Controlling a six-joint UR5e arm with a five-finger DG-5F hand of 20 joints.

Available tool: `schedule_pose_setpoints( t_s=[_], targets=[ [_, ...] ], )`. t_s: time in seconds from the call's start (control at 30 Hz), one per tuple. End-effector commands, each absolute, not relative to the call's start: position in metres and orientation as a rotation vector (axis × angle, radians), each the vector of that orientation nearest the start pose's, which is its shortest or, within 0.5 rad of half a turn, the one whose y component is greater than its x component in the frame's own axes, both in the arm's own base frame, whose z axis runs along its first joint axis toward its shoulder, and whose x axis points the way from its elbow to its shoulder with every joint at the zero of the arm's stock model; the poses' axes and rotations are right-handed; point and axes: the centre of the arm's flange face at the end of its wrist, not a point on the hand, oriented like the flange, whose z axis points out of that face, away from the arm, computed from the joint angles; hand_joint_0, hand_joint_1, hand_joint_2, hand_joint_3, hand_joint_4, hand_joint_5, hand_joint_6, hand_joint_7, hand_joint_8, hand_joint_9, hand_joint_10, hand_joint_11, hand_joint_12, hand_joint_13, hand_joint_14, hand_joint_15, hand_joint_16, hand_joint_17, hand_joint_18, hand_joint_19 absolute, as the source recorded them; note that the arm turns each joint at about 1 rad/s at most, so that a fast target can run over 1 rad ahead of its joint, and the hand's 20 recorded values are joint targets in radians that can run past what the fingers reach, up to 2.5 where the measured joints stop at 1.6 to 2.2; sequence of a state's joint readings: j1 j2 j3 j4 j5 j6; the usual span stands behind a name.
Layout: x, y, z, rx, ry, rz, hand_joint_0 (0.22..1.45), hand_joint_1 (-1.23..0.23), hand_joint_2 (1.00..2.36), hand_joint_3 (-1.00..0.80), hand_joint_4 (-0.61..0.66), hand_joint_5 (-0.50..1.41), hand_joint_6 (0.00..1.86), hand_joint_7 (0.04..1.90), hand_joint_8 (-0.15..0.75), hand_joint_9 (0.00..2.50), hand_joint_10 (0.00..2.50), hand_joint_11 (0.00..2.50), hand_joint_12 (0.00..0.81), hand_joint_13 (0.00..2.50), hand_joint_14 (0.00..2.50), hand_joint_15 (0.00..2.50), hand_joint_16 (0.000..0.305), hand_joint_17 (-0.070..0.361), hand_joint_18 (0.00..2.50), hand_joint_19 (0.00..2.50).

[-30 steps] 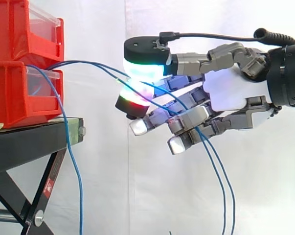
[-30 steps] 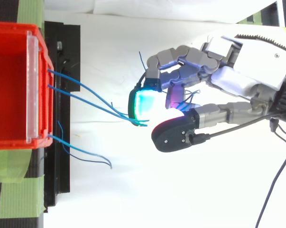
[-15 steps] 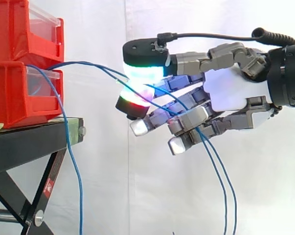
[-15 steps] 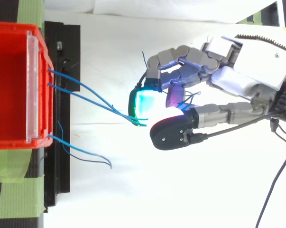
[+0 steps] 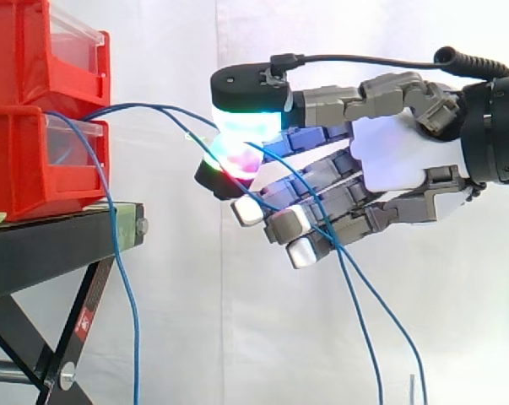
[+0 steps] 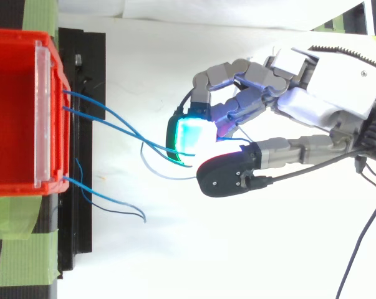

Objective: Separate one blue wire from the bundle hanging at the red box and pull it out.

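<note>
Pinching a wire [image 5: 144, 106] in the hand [image 5: 397, 164], pressing the thumb pad [image 5: 247, 126] down from twelve o'clock onto a fingertip [image 5: 224, 173], curling the other fingers [image 5: 305, 224] halfway underneath. Holding the wire out at three o'clock of the box [image 5: 35, 160], likely for drawing it clear of the bundle [image 5: 119, 253] hanging toward six; possibly pinching two at once.

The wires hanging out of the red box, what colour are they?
Blue. The wires show best in the side view.

Red bins [image 5: 35, 160] sit stacked on the black stand [image 5: 51, 245], perhaps taped.
</note>
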State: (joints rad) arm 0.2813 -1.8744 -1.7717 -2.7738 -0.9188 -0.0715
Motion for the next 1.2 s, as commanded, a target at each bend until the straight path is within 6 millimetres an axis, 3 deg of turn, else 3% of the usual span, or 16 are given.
schedule_pose_setpoints(
  t_s=[0.0, 0.23, 0.4, 0.67, 1.17],
  targets=[
    [0.568, -0.038, 0.269, 1.357, 1.09, 0.773, 0.58, -0.76, 1.02, 0.0, 0.08, -0.15, 0.83, 1.25, 0.303, 0.96, 0.02, 1.08, 0.37, 0.82, 0.02, 1.43, 0.053, 0.118, 0.64, 1.08],
    [0.568, -0.038, 0.269, 1.354, 1.09, 0.772, 0.58, -0.77, 1.02, 0.01, 0.08, -0.15, 0.83, 1.26, 0.307, 0.94, 0.02, 1.04, 0.379, 0.6, 0.03, 0.82, 0.051, 0.115, 0.54, 0.95],
    [0.569, -0.036, 0.268, 1.349, 1.096, 0.77, 0.58, -0.77, 1.02, 0.02, 0.05, -0.15, 0.83, 1.26, 0.304, 0.87, 0.02, 0.81, 0.357, 0.47, 0.02, 0.55, 0.05, 0.112, 0.4, 0.74],
    [0.569, -0.031, 0.266, 1.321, 1.131, 0.744, 0.59, -0.78, 1.02, 0.02, 0.06, -0.14, 0.83, 1.27, 0.312, 0.77, 0.02, 0.64, 0.36, 0.41, 0.02, 0.47, 0.05, 0.114, 0.32, 0.62],
    [0.569, -0.01, 0.257, 1.302, 1.195, 0.729, 0.59, -0.78, 1.02, 0.02, 0.06, -0.14, 0.83, 1.29, 0.311, 0.76, 0.02, 0.66, 0.369, 0.41, 0.02, 0.47, 0.051, 0.115, 0.3, 0.61]
  ],
)
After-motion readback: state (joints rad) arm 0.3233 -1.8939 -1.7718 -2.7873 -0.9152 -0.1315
